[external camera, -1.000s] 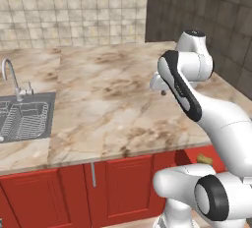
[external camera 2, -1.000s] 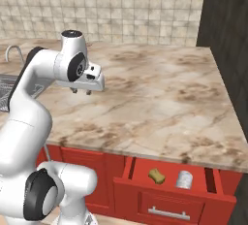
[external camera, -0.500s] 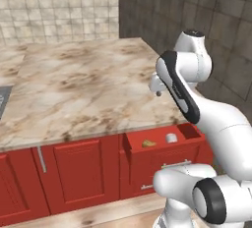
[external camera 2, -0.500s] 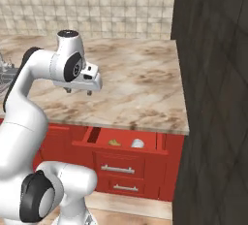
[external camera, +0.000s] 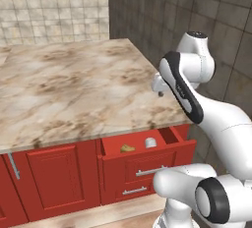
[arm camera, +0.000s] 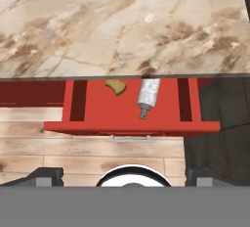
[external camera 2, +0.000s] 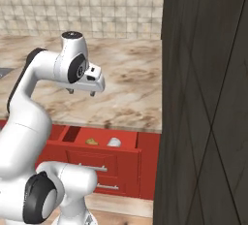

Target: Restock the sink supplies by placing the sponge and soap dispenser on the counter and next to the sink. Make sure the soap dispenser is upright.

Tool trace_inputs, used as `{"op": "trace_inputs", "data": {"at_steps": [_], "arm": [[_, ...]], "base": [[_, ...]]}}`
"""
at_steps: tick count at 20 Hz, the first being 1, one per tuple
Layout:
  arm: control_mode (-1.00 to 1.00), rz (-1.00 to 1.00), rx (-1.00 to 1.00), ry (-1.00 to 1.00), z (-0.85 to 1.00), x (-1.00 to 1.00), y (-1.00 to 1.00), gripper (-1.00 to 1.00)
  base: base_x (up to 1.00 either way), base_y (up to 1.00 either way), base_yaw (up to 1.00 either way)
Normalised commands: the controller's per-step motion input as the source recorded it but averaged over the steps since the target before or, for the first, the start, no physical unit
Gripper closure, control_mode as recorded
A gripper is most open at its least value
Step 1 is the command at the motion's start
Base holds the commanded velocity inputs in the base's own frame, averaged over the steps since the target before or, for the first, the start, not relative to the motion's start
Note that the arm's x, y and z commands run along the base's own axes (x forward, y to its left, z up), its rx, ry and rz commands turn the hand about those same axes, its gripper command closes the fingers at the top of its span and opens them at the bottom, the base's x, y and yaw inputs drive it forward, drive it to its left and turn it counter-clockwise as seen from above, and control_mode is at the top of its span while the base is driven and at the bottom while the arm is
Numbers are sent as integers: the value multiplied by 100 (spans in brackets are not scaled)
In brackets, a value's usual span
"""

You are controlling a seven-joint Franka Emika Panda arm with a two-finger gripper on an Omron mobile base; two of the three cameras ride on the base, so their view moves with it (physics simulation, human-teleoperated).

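While sponge (arm camera: 115,86) and soap dispenser (arm camera: 148,95) lie in open drawer (arm camera: 131,125), gripper (arm camera: 123,173) is held above, jaws apart; descent into drawer needed next.

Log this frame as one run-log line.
phase: approach | gripper: open, empty, high in front of the drawer | sponge: in open drawer | soap dispenser: lying flat beside it

sponge (arm camera: 115,87) beside soap dispenser (arm camera: 148,95), in drawer (arm camera: 97,111)
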Motion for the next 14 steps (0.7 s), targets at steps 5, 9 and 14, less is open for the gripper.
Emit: {"op": "trace_inputs", "data": {"at_steps": [5, 9, 14], "arm": [[-100, 0, 0, 7, -34, 12, 0, -100], [-100, 0, -1, 24, -100, 52, 0, -100], [-100, 0, -3, 22, -100, 46, 0, -100]], "base": [[2, 0, 0], [0, 0, 0], [0, 0, 0]]}}
